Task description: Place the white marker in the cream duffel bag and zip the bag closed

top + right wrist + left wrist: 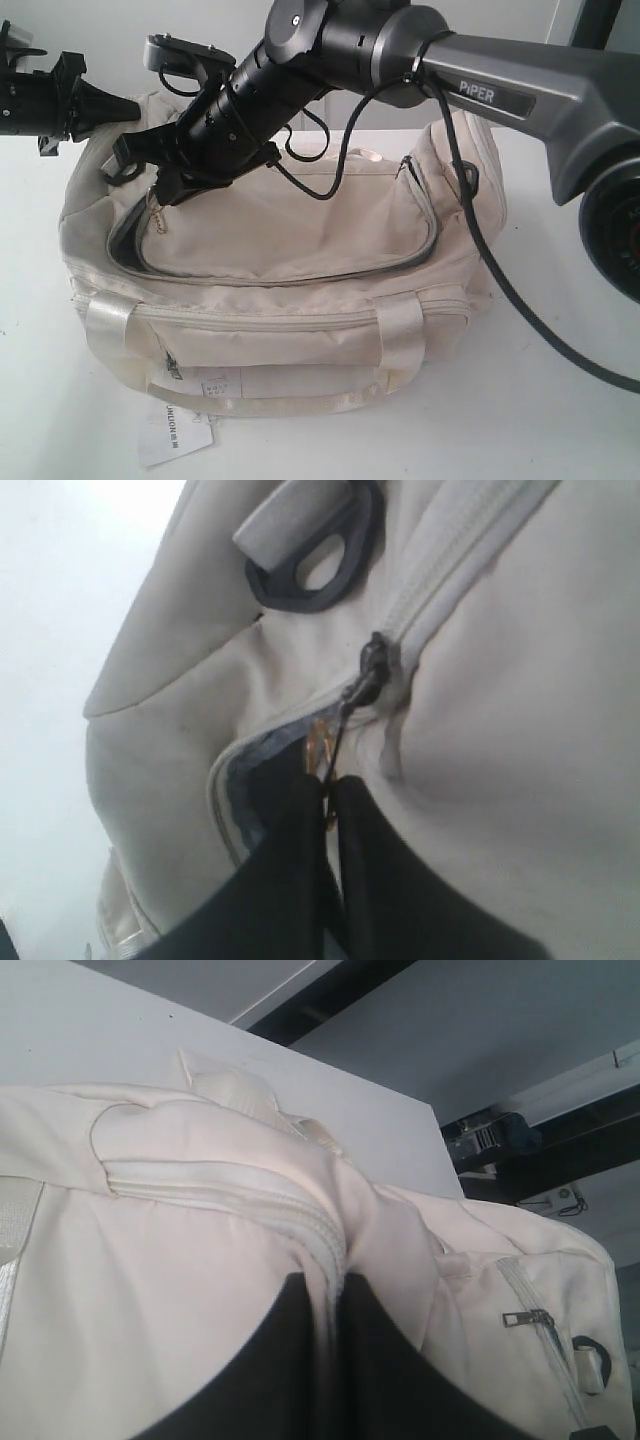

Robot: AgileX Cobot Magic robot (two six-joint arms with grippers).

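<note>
The zip (330, 277) on the cream duffel bag (300, 340) gapes open. The white marker shows nowhere and is presumably inside. The right gripper (325, 780) is clenched on the zip pull (362, 680) at the bag's nine-o'clock end and should draw it steadily toward three o'clock. Meanwhile the left gripper (325, 1282), pinching a fabric seam (325, 1245), keeps the bag taut.

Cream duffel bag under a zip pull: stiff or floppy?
Probably floppy: the cream duffel bag sags and creases, and its fabric bunches in the left gripper. Likely slippery, given the sheen on the handles. It may slide on the table when the right gripper tugs the zipper pull.
</note>
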